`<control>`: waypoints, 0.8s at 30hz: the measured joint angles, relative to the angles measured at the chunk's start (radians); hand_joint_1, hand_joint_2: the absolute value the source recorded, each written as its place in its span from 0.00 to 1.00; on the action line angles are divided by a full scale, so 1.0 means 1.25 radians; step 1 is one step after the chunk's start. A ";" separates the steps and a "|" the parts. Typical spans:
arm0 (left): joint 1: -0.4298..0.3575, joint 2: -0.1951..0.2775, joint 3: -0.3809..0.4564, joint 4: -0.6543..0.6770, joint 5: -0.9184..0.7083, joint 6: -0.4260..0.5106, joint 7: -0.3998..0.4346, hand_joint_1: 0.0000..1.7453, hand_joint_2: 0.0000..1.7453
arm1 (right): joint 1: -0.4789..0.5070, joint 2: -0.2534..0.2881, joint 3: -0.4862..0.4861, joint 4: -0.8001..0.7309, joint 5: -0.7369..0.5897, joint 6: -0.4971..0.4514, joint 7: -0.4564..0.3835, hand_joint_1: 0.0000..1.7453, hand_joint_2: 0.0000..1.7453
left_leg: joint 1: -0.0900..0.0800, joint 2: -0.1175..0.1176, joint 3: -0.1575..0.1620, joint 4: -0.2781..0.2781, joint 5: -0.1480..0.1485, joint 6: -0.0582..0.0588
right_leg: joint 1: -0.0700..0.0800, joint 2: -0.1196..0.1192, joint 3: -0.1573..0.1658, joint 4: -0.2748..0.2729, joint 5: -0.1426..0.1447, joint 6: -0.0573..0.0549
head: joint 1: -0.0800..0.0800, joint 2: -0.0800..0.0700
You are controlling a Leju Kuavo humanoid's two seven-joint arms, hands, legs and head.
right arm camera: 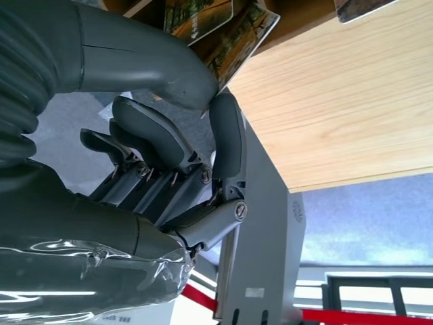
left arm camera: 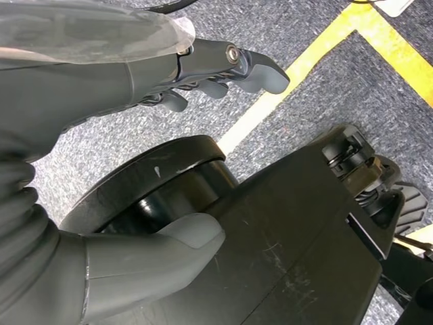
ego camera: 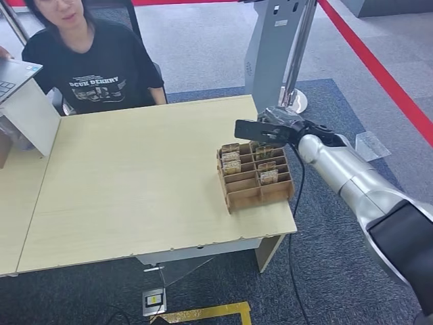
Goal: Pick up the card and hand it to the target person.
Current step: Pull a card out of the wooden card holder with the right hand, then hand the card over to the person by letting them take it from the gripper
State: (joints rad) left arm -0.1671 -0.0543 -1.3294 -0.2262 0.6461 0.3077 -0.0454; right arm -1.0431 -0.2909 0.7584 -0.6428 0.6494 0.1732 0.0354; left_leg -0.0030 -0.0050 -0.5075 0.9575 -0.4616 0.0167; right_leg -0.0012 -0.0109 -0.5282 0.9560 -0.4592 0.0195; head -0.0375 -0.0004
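Note:
A wooden compartment box (ego camera: 254, 177) with several picture cards stands at the right end of the pale table (ego camera: 132, 176). My right hand (ego camera: 270, 128) hovers over the box's far edge. In the right wrist view its thumb (right arm camera: 153, 64) and a fingertip (right arm camera: 227, 132) close together on the corner of one card (right arm camera: 247, 37), which still leans in the box. My left hand (left arm camera: 168, 81) hangs by my side over the carpet, fingers apart and holding nothing. A person in a black T-shirt (ego camera: 97, 68) sits at the table's far left side.
A laptop (ego camera: 13, 74) on a white stand sits at the far left. A grey pedestal (ego camera: 270, 47) rises behind the table's right corner, and a red barrier belt (ego camera: 388, 78) runs beside it. A black cable (ego camera: 296, 203) hangs beside the table's right edge.

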 joint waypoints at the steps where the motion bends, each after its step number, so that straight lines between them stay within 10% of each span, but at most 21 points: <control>1: 0.000 0.000 0.000 0.000 0.000 0.000 0.000 0.00 1.00 | -0.009 -0.004 0.002 -0.009 -0.007 0.018 0.006 1.00 1.00 | 0.000 0.000 0.000 0.000 0.000 0.000 | 0.000 0.000 0.000 0.000 0.000 0.000 | 0.000 0.000; 15: 0.004 0.001 0.000 0.002 0.024 0.014 -0.012 0.00 1.00 | -0.205 -0.054 0.034 -0.147 -0.118 0.209 0.124 1.00 1.00 | 0.000 0.000 -0.001 0.000 0.000 0.000 | 0.000 0.000 -0.001 0.000 0.000 0.000 | 0.000 0.000; 24: 0.007 0.004 0.000 0.003 0.031 0.022 -0.013 0.00 1.00 | -0.273 -0.058 0.045 -0.207 -0.166 0.090 0.172 1.00 1.00 | 0.000 0.000 -0.001 0.000 0.000 0.000 | 0.000 0.000 -0.001 0.000 0.000 0.000 | 0.000 0.000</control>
State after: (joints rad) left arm -0.1584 -0.0497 -1.3294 -0.2228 0.6844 0.3349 -0.0620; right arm -1.3849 -0.3635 0.8151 -0.9021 0.4418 0.2859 0.2503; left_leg -0.0031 -0.0051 -0.5085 0.9577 -0.4610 0.0166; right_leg -0.0012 -0.0110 -0.5289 0.9561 -0.4588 0.0197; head -0.0377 -0.0005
